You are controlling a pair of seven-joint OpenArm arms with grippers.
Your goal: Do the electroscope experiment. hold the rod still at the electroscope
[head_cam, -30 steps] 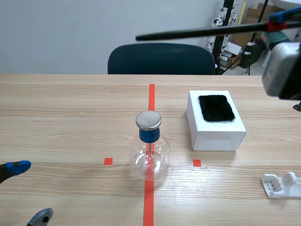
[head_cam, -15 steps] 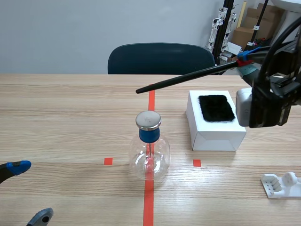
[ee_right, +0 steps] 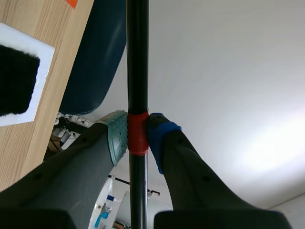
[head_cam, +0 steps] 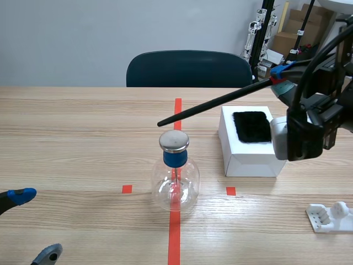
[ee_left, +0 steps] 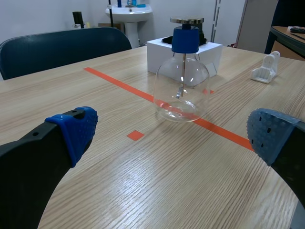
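Note:
The electroscope point(head_cam: 175, 172) is a clear glass flask with a blue neck and a flat metal cap, standing on the red tape line; it also shows ahead of my left gripper as the electroscope point(ee_left: 183, 76). A long black rod point(head_cam: 220, 100) with a red band slants down to the left, its tip hanging just above the metal cap, not visibly touching. My right gripper point(ee_right: 137, 136) is shut on the rod point(ee_right: 137, 62) at the red band, raised at the right. My left gripper point(ee_left: 171, 138) rests open low at the near left, holding nothing.
A white box point(head_cam: 251, 143) with a black fur pad point(head_cam: 252, 127) on top stands right of the flask. A small white stand point(head_cam: 330, 216) lies at the near right. A dark blue chair point(head_cam: 188, 69) is behind the table's far edge.
My right arm came down and tilted the rod, so its tip dropped from high above to just over the electroscope's cap. The left arm stayed still.

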